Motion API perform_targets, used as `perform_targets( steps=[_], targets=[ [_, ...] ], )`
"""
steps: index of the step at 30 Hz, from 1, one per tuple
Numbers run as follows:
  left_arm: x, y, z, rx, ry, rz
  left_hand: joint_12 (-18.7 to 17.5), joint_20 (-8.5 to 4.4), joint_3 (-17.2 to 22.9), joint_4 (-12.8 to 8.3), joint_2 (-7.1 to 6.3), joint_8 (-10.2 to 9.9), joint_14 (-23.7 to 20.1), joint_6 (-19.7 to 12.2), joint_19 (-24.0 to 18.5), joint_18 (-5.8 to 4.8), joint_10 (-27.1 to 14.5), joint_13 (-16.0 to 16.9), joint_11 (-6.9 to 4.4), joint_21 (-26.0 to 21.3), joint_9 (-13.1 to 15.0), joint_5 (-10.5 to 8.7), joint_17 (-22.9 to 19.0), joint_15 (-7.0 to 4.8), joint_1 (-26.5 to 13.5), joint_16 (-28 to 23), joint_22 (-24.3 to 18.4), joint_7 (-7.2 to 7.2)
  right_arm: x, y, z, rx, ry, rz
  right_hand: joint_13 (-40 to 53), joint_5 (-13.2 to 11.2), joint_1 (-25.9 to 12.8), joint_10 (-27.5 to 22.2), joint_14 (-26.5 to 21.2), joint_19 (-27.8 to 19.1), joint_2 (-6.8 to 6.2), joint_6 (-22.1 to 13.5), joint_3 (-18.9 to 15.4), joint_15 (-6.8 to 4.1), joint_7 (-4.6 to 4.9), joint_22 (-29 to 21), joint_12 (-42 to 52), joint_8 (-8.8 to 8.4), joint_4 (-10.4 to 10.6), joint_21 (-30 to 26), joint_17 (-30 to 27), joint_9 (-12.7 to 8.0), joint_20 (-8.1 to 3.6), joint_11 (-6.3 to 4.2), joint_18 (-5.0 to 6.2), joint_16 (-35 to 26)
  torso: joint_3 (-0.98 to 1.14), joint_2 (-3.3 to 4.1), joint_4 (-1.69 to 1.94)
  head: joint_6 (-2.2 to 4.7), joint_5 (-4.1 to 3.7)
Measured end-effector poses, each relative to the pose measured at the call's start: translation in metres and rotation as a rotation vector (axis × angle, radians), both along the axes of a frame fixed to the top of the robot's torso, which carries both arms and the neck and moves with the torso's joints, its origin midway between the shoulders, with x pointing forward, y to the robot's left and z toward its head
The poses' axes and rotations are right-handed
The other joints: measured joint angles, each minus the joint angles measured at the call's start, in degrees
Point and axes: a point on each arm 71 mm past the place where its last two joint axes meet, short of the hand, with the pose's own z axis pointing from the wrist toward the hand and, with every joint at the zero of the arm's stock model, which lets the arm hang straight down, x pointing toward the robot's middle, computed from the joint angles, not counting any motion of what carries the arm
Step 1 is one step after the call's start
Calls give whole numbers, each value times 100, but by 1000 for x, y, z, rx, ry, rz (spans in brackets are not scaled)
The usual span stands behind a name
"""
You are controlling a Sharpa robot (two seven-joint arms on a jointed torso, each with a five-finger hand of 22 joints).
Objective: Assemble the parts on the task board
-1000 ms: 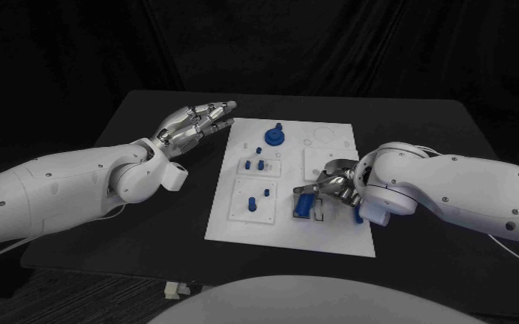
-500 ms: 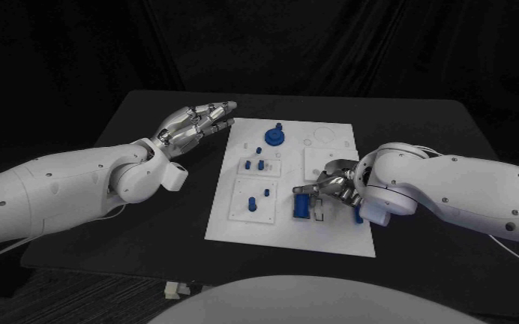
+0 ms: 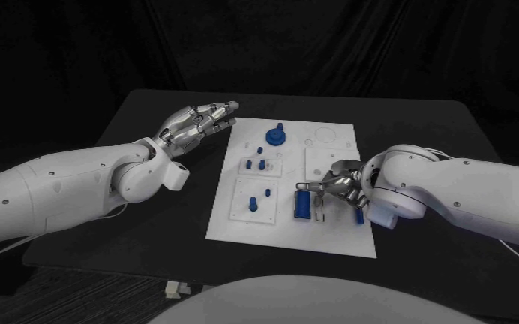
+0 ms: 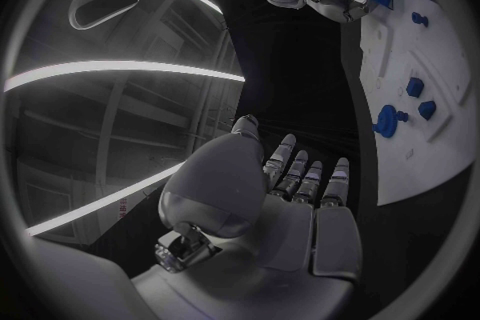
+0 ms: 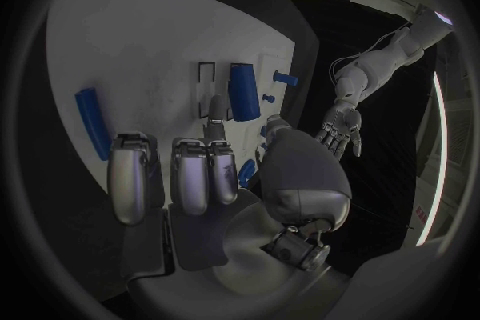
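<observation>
The left hand (image 3: 198,127) hovers above the black table (image 3: 141,118), just off the far left corner of the task board (image 3: 340,238) — fingers straight and slightly apart, nothing in them. From the left wrist view the same palm (image 4: 300,208) lies flat and bare, with the board off to one side.

On the white task board itself, a round blue knob (image 3: 274,136) stands near the far edge. Nearer, two small blue pegs (image 3: 254,164) sit in a raised square, and a taller and a smaller blue peg (image 3: 252,204) stand in the next square toward the robot. To their right a blue cylinder (image 3: 304,202) lies by a rectangular slot, apart from the fingers beside it.

The right hand (image 3: 344,187) rests low over the board's right half — fingers stretched toward the cylinder and spread, gripping nothing. Just by its wrist lies a blue bar (image 3: 359,215). In the right wrist view the fingertips (image 5: 215,114) reach close to the cylinder (image 5: 243,91), not closed on it.
</observation>
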Motion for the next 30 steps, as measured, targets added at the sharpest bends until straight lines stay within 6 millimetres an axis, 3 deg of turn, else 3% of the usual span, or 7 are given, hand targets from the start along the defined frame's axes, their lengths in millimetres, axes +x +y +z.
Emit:
perform_targets(
  steps=[9, 17, 21, 24, 25, 27, 30],
  targets=[
    [0, 2, 0, 1, 0, 3, 0, 0, 0, 0, 0, 0, 0, -1, 0, 0, 0, 0, 0, 0, 0, 0, 0, 0, 0, 0, -1, 1, 1, -21, 40, 70, -212, -57, 0, 144, 105, -21, 5, 0, 112, -144, -278, 20, 19, 0, 0, 165, -16, 46, 0, 47, 0, 21, 0, 0, 1, -1, 1, 0, 6],
    [0, 2, 0, 1, 0, 3, 0, 0, 0, 0, 0, 0, 0, -1, 0, 0, 0, 0, 0, 0, 0, 0, 0, 0, 0, 0, -1, 1, -14, -18, 60, 176, -538, 22, 0, 1691, 2025, -20, 8, 10, 217, -1256, -116, 66, 155, 4, 0, -82, -570, 23, 0, -308, 51, 85, 0, 0, 1, -2, 1, 0, -3],
    [0, 2, 0, 1, 0, 3, 0, 0, 1, -1, 0, 0, 0, -1, 0, 0, 0, 0, 0, 0, -1, 23, 0, 0, 0, 0, -1, 1, -30, -9, 54, 180, -677, 139, 0, 1784, 2511, -1, 8, 10, 167, -1847, -208, 66, 112, 4, 0, -221, -708, -15, -1, -632, 51, 66, 0, 0, 1, -2, 0, 0, -14],
    [0, 2, 0, 1, 0, 3, 0, 0, 16, -16, 0, 0, 0, -1, 0, 0, 0, 0, 0, 0, -1, 23, -1, 0, 0, 0, -1, 1, -42, -3, 47, 154, -755, 237, 0, 1574, 2765, 3, 8, 10, 43, -2264, -121, 66, 131, 4, 0, -196, -687, -99, -1, -727, 51, 62, 0, -35, 1, 0, 1, 0, -32],
    [0, 2, 0, 2, 0, 4, 0, 0, 16, -16, 0, 0, 0, -1, 0, 0, 0, 0, 0, 0, -1, 23, -1, 0, 0, 0, -1, 1, -45, -1, 44, 143, -772, 264, 0, 1525, 2842, 3, 8, 10, -34, -2411, -35, 66, 140, 4, 0, -110, -614, -132, -1, -731, 51, 62, 0, -35, 1, 1, 0, 0, -33],
    [0, 3, 0, 2, 0, 5, 0, 0, 16, -16, 0, 0, 0, -2, 0, 0, 0, 0, 0, 0, -1, 23, -1, 0, 0, 0, -1, 1, -53, 3, 36, 116, -805, 324, 0, 1308, 2995, 3, 8, 10, -442, -2891, 333, 66, 163, 3, 0, 365, -128, -212, -1, -637, 51, 62, 0, -85, 1, 1, -1, 0, -20],
    [-1, 3, 0, 3, 1, 6, 0, 0, 16, -16, 0, 0, 0, -2, 0, 0, 0, 0, 0, 0, -1, 23, -1, 0, 0, 0, -1, 1, -61, 9, 27, 86, -835, 390, -1, 1112, 2937, 1, 8, 10, -624, -3264, 343, 66, 199, 3, 0, 836, -6, -295, -1, -482, 51, 64, 88, -90, 1, 1, -1, 0, -12]
  ],
)
